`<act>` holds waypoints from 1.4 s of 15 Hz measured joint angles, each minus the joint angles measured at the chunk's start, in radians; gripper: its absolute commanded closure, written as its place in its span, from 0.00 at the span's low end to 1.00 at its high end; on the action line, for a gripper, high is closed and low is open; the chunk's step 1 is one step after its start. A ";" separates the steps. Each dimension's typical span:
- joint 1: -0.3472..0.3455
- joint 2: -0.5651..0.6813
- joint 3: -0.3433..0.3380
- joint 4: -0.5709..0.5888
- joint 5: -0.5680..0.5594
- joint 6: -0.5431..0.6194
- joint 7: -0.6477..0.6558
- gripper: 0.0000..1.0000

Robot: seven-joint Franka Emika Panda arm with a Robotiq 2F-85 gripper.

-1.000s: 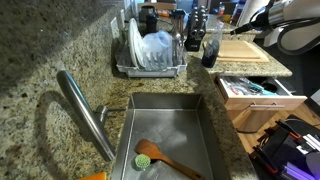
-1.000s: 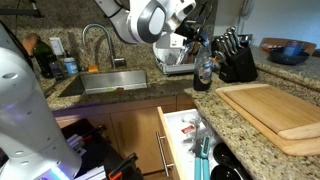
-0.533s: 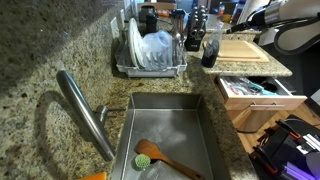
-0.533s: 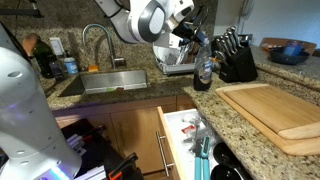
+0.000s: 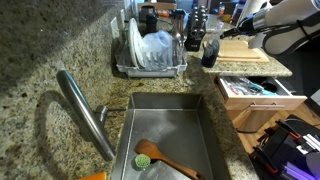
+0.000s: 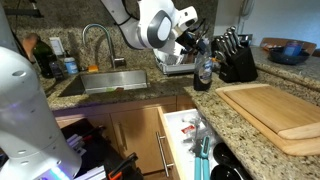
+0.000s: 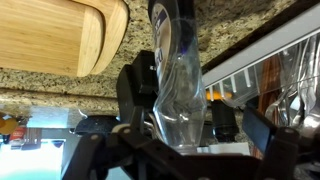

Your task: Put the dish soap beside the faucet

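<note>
1. The dish soap (image 5: 210, 48) stands upright on the worktop (image 5: 40, 60), just beside the end of the dish rack (image 5: 150, 68). It's on the far side of the sink (image 5: 175, 122) from the faucet (image 5: 85, 112), so nowhere near its spot yet.
2. In the wrist view the fingers (image 7: 135, 90) sit either side of the bottle's body, fully open with the bottle in the gap. Neither pad looks pressed against it. It's just a straddle, not a real clamp.
3. My read is that this is the grab step, early in the job, and the bottle base seems to be on the stone in both exterior views.
4. To do it well, I'd close evenly on the widest part of the body rather than the narrow top. The bottle looks smooth and rounded, so an off-centre pinch could make it twist or squirt out.
5. I'd lift straight up before going sideways. The rack is right next to it, and the knife block (image 6: 237, 60) is near on the other side.
6. The carry goes over the sink towards the faucet base (image 6: 97, 38). Keep the bottle upright and high enough to clear the slanting spout.
7. Set it down on bare worktop next to the base, not on the sink rim, and let go only once it's flat.
</note>
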 measured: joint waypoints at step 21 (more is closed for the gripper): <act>-0.085 0.193 0.084 0.172 0.057 -0.004 -0.032 0.00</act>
